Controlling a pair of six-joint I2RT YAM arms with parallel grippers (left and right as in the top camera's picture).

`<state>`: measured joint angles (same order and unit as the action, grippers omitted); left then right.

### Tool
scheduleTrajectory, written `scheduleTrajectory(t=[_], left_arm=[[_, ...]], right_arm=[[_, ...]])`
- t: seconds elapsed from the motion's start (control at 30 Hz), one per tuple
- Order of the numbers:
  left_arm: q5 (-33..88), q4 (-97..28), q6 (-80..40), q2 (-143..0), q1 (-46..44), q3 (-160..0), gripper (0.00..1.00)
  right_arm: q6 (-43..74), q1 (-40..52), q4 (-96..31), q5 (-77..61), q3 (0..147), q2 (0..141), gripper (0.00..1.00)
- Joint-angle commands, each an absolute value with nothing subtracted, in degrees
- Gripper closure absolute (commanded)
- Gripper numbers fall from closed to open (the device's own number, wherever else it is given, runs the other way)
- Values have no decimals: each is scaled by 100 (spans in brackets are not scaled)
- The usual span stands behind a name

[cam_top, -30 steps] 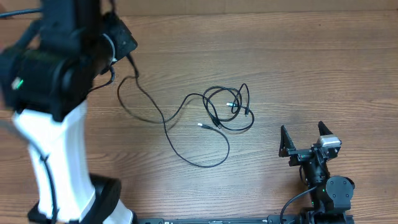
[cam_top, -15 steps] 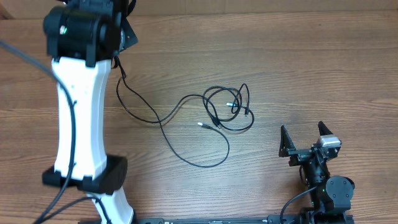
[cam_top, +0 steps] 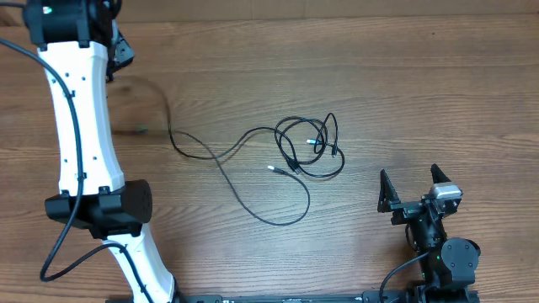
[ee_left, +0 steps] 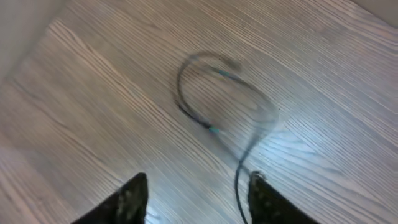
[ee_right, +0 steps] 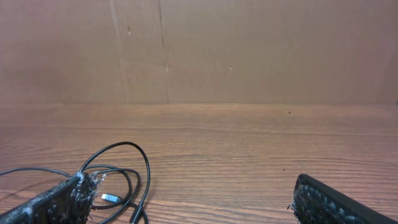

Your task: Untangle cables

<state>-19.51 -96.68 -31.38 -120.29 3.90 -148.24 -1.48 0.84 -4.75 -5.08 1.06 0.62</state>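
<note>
From above, a thin black cable (cam_top: 313, 143) lies in loose loops mid-frame on the brown wooden table (cam_top: 421, 84). The left gripper (cam_top: 115, 48) is upper left. The right gripper (cam_top: 414, 187), lower right, has its fingers spread wide.

Left wrist view: blurry, with the black fingers (ee_left: 132, 200) wide apart and the cable (ee_left: 211, 127) curling above them.

Right wrist view: rough black fingers (ee_right: 59, 200) spread wide, and round cable (ee_right: 121, 144) loops at lower left.

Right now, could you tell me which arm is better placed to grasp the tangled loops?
Right. The right gripper sits open near the tangled loops, visible in its wrist view; the left gripper, also open, is far away at the cable end.
</note>
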Motion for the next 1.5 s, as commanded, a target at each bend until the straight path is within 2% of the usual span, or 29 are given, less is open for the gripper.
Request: scheduleTrajectory(t=[0.0, 0.13, 0.23, 0.47, 0.6, 0.83, 1.07, 1.33, 1.4, 1.47], left_arm=[[-698, -9679, -2536, -12140, 373, -14827, 48], [838, -9682, -1535, -12140, 283, -14761, 47], [1319, -9682, -1188, -12140, 113, -14549, 46], [687, -9605, -672, -12151, -517, -13284, 44], [513, -9284, -73, -12151, -847, -12383, 33], [513, -7747, 154, -12151, -1216, -10986, 22], [755, -6211, 196, -12151, -1433, -9789, 23], [749, -6075, 1035, -12151, -1695, -9105, 21], [735, -5986, 1031, -12151, -1708, -8973, 26], [692, -5916, 1031, -12151, -1706, -8903, 41]], right_arm=[[-180, 73, -454, -454, 49, 16, 0], [-180, 73, -454, -454, 49, 16, 0], [-180, 73, -454, -454, 49, 16, 0], [-180, 73, -454, -454, 49, 16, 0], [-180, 73, -454, -456, 49, 16, 0], [-180, 73, -454, -454, 49, 16, 0], [-180, 73, -454, -454, 49, 16, 0], [-180, 73, -454, -454, 49, 16, 0], [-180, 73, -454, -454, 49, 16, 0], [-180, 73, -454, -454, 49, 16, 0]])
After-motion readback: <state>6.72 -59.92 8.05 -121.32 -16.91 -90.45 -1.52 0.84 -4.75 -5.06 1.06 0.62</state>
